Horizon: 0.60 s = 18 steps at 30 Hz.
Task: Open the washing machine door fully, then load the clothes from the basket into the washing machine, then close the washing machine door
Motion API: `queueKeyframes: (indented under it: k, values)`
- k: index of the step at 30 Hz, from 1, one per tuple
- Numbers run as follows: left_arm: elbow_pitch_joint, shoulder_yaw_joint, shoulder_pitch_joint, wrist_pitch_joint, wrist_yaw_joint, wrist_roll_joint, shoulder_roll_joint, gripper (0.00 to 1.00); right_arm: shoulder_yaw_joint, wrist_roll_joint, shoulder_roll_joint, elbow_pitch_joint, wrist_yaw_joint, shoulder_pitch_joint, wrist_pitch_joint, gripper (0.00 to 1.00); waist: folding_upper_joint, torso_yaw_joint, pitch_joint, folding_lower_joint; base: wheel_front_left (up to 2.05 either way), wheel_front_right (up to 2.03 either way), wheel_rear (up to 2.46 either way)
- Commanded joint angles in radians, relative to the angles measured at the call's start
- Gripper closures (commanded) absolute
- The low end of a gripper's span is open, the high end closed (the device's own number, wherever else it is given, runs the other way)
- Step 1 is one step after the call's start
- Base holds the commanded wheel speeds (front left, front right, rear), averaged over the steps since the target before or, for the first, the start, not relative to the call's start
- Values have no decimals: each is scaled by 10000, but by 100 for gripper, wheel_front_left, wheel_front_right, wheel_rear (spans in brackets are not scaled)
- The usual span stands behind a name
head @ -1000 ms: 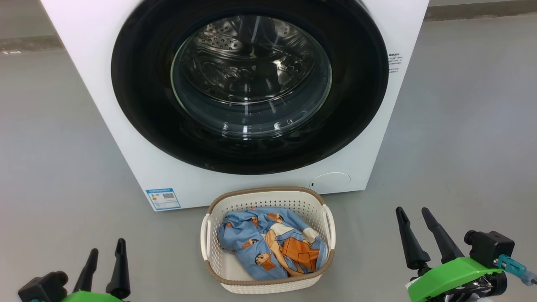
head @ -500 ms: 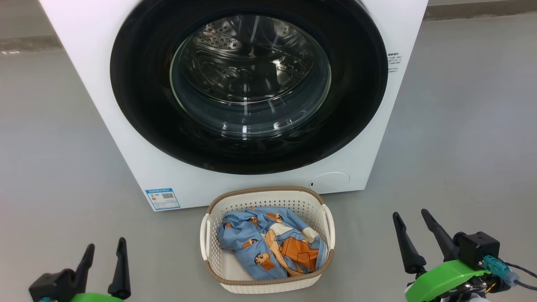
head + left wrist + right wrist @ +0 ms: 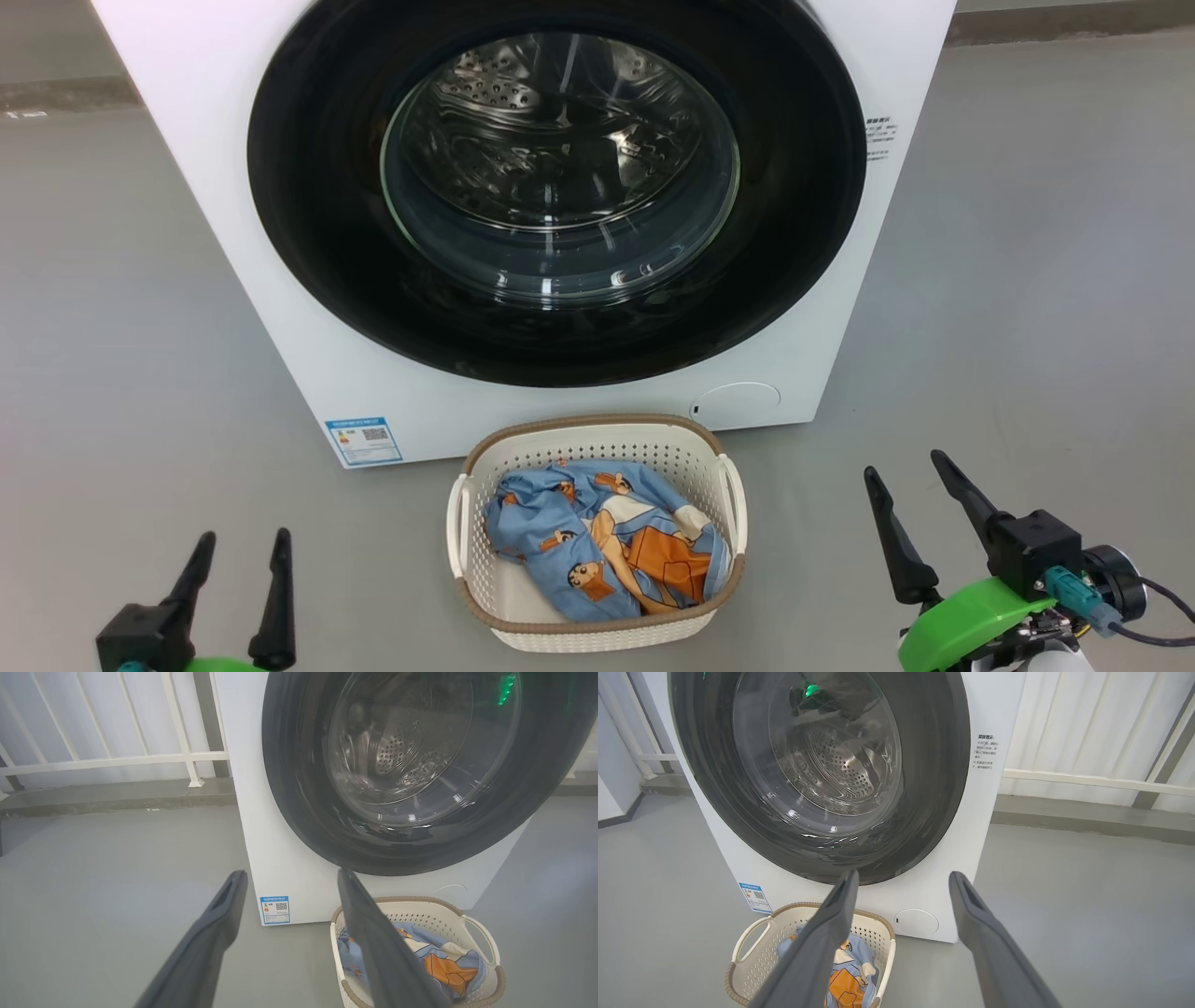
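— What's there from the head?
— The washing machine [image 3: 201,112] stands on the grey floor [image 3: 1027,280]. Its washing machine door [image 3: 557,177] is shut flat against the front, and the steel drum shows through the glass. The basket [image 3: 597,422] sits on the floor just in front, below the door, with the clothes [image 3: 607,551] bundled inside.
— And the hands?
— The left hand [image 3: 244,537] is low on the left and the right hand [image 3: 904,464] low on the right. Both have their fingers spread and hold nothing, each apart from the basket.
— Along the left wrist?
— Two dark fingers are splayed wide. Between them I see floor and the blue label [image 3: 275,909] at the machine's lower corner. One finger crosses in front of the basket's rim. A white railing [image 3: 117,758] runs behind.
— The right wrist?
— It's spread too. One finger overlaps the basket and clothes in the picture. A small round cover [image 3: 916,921] low on the machine shows between the fingers, and the closed door is above.
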Motion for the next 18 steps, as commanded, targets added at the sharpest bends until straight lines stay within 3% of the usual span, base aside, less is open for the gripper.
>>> queueKeyframes:
  k: [1, 5, 18]
  values:
    - [-209, 337, -473, -184, -15, 350, 299, 0, 249, -374, -52, -230, -11, -410, -174, 0, 0, 1, 5, -1, 0, 0, 0]
    - [-184, 340, -508, -302, -16, 826, 337, 0, 202, -813, -35, -177, -11, -451, -291, 0, 0, 12, 13, -1, 0, 0, 0]
    - [-150, 473, -477, -304, -16, 779, 347, 0, -12, -522, 88, -60, -11, -418, -293, 0, 0, 45, -40, -1, 0, 0, 0]
